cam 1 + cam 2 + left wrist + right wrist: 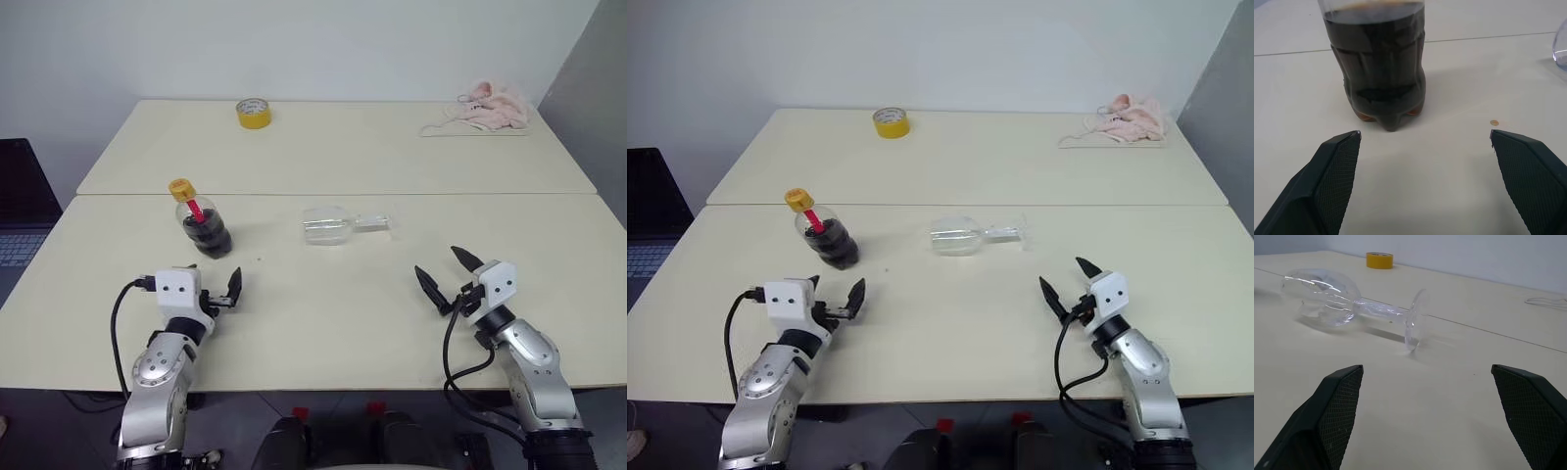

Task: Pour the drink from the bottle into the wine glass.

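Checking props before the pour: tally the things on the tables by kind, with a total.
Bottle: 1
Wine glass, lying on its side: 1
Tape roll: 1
Pink cloth: 1
Total: 4

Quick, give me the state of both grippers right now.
Left gripper: open, holding nothing.
Right gripper: open, holding nothing.

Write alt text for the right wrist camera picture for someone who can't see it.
A clear wine glass lies on its side on a cream table, just beyond the open right gripper. A yellow tape roll sits far behind it, near a pale wall.
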{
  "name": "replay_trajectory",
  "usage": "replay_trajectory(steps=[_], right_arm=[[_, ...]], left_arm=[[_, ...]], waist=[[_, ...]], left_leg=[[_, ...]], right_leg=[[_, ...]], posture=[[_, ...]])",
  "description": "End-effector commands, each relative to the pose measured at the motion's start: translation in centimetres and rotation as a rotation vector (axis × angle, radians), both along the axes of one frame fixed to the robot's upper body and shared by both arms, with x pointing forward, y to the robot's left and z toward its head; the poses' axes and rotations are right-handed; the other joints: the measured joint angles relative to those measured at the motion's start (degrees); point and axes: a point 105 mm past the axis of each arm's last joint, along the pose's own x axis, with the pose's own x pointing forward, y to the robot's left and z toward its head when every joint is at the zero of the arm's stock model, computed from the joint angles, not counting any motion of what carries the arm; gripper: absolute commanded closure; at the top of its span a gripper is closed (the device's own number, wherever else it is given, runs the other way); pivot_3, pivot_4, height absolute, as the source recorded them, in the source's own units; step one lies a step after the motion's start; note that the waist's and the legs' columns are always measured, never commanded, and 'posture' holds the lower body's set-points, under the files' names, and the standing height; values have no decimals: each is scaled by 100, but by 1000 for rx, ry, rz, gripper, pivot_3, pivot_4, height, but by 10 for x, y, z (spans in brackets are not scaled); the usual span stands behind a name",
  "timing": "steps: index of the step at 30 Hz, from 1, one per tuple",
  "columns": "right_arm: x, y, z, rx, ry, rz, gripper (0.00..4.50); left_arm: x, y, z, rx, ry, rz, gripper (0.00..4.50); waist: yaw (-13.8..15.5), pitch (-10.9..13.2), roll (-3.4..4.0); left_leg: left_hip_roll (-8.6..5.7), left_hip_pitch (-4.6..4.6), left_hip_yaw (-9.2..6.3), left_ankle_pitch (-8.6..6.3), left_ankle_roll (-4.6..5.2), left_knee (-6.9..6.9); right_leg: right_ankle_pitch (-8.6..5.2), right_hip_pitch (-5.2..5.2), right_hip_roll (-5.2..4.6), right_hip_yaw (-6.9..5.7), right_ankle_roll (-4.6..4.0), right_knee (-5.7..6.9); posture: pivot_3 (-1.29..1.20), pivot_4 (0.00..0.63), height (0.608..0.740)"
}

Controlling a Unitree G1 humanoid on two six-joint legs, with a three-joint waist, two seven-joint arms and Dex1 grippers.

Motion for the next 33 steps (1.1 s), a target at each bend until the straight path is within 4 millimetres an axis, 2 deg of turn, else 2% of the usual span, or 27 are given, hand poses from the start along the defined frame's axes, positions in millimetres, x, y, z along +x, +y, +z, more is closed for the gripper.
replay_trajectory(steps=[1, 11, 19, 25, 33], right_arm=[[-4, 7, 15, -15, -67, 36, 0], [-22, 31, 25, -78, -94, 209, 0], [-31, 41, 38, -36, -21, 284, 0], [-35, 55, 46, -49, 7, 352, 0], [-36, 67, 47, -60, 46, 404, 0]], left_arm=[[1, 1, 17, 35, -75, -2, 13], [-1, 0, 18, 56, -82, -11, 13], [-6, 15, 37, 44, -198, 19, 13], [-2, 18, 31, 17, -171, 34, 13], [6, 17, 26, 24, -137, 53, 13]], waist=[[0, 0, 0], [0, 0, 0], [5, 0, -1], [6, 0, -1], [8, 0, -1]], left_leg=[[0, 0, 0, 0, 0, 0], [0, 0, -1, 0, 0, 0], [0, -1, -3, 0, 0, 1], [0, -1, -3, 0, 0, 1], [-2, -2, -5, 0, 0, 2]], right_leg=[[0, 0, 0, 0, 0, 0], [0, 0, 0, -1, 0, 0], [0, 1, -1, -1, 0, -1], [0, 1, 0, -2, 0, -2], [0, 1, 0, -4, 0, -2]], posture=[[0, 150, 740], [0, 150, 740], [0, 150, 740], [0, 150, 740], [0, 150, 740]])
